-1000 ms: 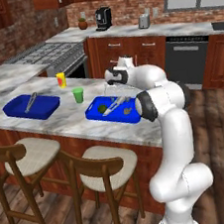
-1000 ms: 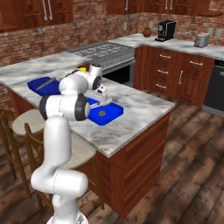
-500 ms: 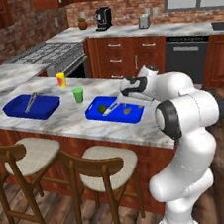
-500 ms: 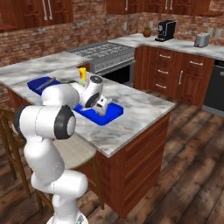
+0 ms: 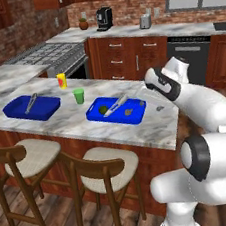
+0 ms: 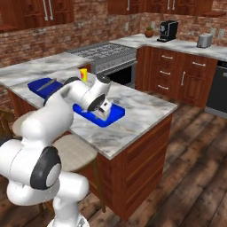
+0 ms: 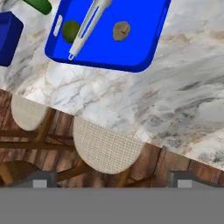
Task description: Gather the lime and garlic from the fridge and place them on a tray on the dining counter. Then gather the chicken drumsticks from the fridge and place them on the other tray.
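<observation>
The lime (image 5: 103,109) and the brownish garlic (image 5: 128,112) lie in the right blue tray (image 5: 136,118) on the dining counter (image 5: 76,122), on either side of grey tongs (image 5: 115,105). My gripper (image 5: 152,85) hovers open and holds nothing, clear of the tray. In the hand view the lime (image 7: 70,30), the garlic (image 7: 121,30) and the tray (image 7: 131,52) sit at the top, beyond the gripper (image 7: 112,181). From the right base, the gripper (image 6: 105,111) only seems to hang over the tray (image 6: 95,119). The fridge and the chicken drumsticks are out of view.
A second blue tray (image 5: 31,106) holding tongs lies at the counter's left. A green cup (image 5: 79,96) and a yellow cup (image 5: 61,81) stand between the trays. Two stools (image 5: 104,166) (image 5: 27,156) stand along the counter's front. Stove and wall cabinets lie behind.
My arm has swung to the right, and the hand has drawn back from over the middle of the right tray. The jaws have stayed open.
</observation>
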Controlling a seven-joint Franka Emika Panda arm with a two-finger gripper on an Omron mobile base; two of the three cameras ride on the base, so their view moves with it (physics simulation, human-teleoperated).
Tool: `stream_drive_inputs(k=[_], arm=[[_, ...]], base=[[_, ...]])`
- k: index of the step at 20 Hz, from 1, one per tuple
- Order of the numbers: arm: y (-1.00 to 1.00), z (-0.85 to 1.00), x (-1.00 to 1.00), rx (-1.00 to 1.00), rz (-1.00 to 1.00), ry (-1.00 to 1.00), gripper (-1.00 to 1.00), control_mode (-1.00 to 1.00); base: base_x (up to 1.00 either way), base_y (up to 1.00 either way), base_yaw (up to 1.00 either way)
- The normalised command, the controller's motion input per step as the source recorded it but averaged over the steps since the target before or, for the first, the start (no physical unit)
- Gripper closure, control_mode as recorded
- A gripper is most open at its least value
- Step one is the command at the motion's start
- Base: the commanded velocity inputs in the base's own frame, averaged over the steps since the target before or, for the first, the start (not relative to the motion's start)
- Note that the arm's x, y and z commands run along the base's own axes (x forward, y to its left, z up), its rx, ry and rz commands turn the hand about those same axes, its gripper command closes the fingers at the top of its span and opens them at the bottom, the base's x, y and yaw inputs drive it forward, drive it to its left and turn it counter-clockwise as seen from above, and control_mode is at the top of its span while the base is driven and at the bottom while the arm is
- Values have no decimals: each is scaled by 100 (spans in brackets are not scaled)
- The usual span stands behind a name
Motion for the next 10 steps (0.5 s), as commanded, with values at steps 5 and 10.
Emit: stream_drive_inputs(k=[5,10], arm=[[-3,100,-84,-4,0,30,-100,-100],[3,61,-85,-2,0,-15,-100,-100]], base=[[0,0,0],[0,0,0]])
